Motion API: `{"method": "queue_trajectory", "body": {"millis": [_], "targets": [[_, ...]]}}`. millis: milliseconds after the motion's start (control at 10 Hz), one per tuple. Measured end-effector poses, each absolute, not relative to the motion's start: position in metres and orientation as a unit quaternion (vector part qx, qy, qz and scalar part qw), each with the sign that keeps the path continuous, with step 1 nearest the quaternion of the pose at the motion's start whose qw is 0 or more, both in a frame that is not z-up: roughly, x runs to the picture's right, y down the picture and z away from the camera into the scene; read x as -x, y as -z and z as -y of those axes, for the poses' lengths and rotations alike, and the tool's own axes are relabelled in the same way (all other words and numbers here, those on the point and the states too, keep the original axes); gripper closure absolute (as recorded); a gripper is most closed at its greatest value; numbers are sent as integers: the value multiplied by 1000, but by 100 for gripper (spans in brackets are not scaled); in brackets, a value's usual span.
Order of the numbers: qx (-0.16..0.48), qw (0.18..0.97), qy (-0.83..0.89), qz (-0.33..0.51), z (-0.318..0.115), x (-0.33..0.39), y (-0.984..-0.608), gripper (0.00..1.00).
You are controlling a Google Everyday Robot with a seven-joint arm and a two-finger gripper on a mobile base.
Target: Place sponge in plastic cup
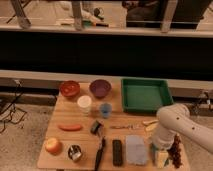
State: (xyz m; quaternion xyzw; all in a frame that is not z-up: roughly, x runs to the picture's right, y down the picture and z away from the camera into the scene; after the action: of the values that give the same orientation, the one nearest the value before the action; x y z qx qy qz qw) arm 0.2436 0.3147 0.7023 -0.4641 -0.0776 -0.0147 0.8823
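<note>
Teal sponge [152, 146] (mostly hidden) lies on table [56, 135], beneath the gripper [160, 154].

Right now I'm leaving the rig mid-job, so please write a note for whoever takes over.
Gripper: down at the front right of the table, over the sponge.
Sponge: on the table, right of the cloth, partly hidden by the arm.
White cup and blue cup: mid-table, to the left.
Done: nothing placed yet.
Left: grasp the sponge, carry it over, release it into the cup.
</note>
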Motion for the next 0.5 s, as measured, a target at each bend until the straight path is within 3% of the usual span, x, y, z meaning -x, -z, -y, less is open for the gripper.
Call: {"method": "queue_trajectory", "body": {"millis": [500], "targets": [[464,883,16,70,-306,-243,-716,20]]}}
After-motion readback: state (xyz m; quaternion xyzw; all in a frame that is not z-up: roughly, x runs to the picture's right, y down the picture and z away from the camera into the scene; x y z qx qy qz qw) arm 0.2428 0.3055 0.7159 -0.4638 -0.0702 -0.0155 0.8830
